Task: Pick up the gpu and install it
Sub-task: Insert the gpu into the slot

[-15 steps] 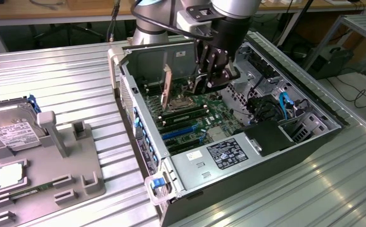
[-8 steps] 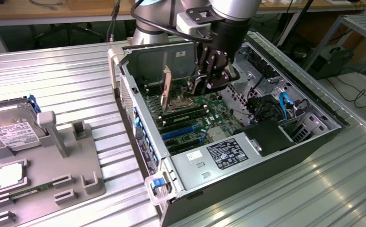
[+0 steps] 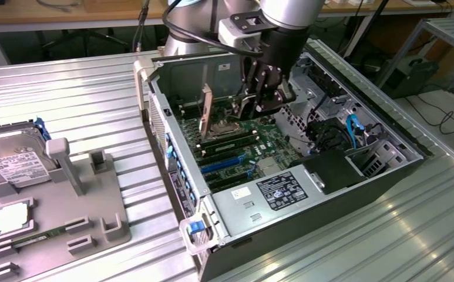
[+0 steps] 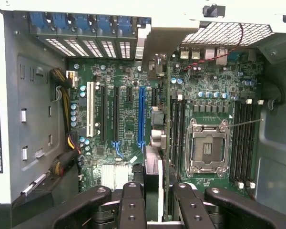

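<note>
Here, gripper [image 4: 152, 191] clamps the thin flat gpu [image 4: 152, 176]

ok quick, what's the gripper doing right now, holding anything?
Gripper: closed on the gpu, held edge-on above the motherboard inside the open computer case.

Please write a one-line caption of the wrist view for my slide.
Gripper holding the gpu edge-on above the motherboard of an open computer case.
</note>
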`<state>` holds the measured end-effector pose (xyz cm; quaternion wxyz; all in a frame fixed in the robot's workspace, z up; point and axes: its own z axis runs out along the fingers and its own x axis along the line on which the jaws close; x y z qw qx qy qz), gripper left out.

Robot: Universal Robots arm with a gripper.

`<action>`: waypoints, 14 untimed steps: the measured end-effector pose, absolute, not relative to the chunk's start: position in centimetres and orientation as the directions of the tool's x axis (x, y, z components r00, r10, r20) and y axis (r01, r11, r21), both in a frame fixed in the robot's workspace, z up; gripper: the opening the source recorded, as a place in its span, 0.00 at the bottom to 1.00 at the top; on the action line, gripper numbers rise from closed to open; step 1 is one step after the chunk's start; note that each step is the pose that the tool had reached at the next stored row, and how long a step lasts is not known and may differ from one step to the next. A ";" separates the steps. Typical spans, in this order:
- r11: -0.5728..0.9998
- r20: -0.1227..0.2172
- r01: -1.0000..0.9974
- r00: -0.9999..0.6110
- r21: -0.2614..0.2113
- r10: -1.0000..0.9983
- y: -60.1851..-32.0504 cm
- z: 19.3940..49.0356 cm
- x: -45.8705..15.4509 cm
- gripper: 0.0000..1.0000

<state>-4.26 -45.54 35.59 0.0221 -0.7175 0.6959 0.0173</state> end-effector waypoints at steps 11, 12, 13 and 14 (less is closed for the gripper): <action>-0.030 -0.055 -1.000 0.030 -0.009 -0.998 -45.6 34.0 -4.3 0.28; -0.030 -0.054 -1.000 0.030 -0.009 -0.998 -45.6 33.8 -4.3 0.28; -0.029 -0.054 -1.000 0.030 -0.009 -0.998 -45.6 33.6 -4.3 0.28; -0.029 -0.054 -1.000 0.030 -0.009 -0.998 -45.6 33.4 -4.3 0.28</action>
